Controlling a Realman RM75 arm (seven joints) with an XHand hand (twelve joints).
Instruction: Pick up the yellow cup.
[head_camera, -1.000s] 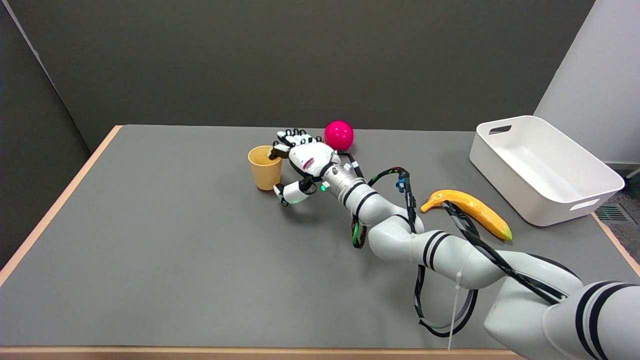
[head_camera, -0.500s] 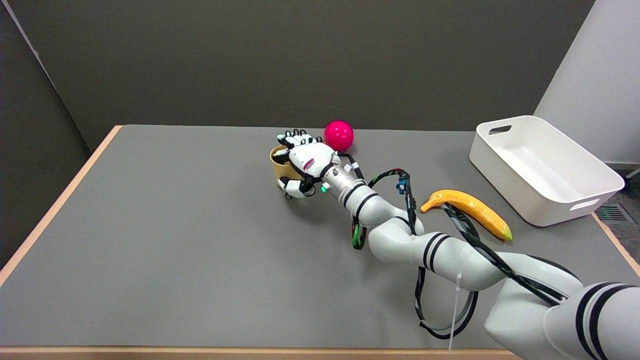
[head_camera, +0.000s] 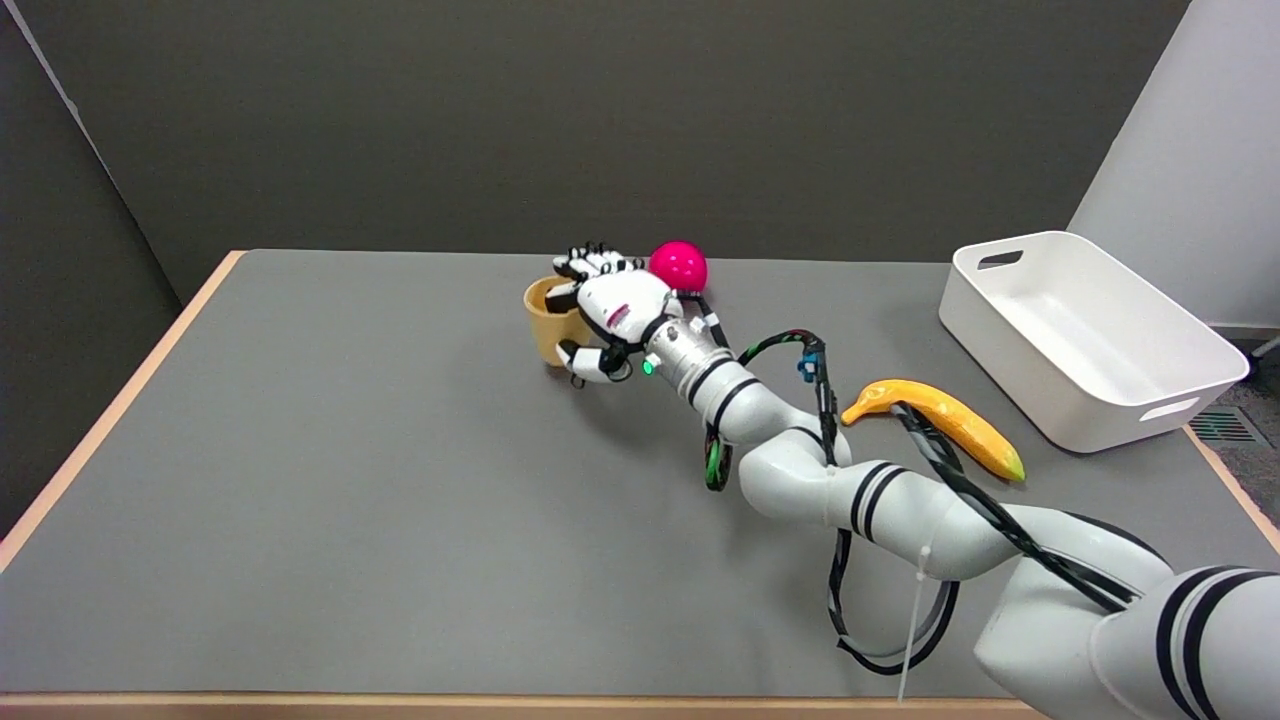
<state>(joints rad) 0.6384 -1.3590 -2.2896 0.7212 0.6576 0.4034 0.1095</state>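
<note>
Four loose things sit on my grey counter (head_camera: 350, 500): one yellow cup (head_camera: 548, 318), one pink ball (head_camera: 677, 266), one yellow banana (head_camera: 945, 415) and one white bin (head_camera: 1085, 335).

Furthest left of them is the yellow cup, upright in the far middle of the counter with its open mouth facing up. It is a plain, pale yellow-orange tumbler, slightly narrower at the base than at the rim, and I can see into its shaded inside. My right robot hand (head_camera: 605, 315) is wrapped on the cup's right side: its fingers (head_camera: 590, 265) curl over the far rim and the thumb (head_camera: 585, 362) presses in low on the near side, so the robot hand is closed around the cup and has hold of it. I cannot tell from this view whether the cup's base is touching the counter or just off it.

Just beside the back of the robot hand, to its right and a little further away, lies the pink ball. The white arm runs from there down to the lower right of the view, with black cables looped along it. To its right lies the banana, its green tip pointing toward the near right. The white bin stands at the counter's far right edge, near the banana.
</note>
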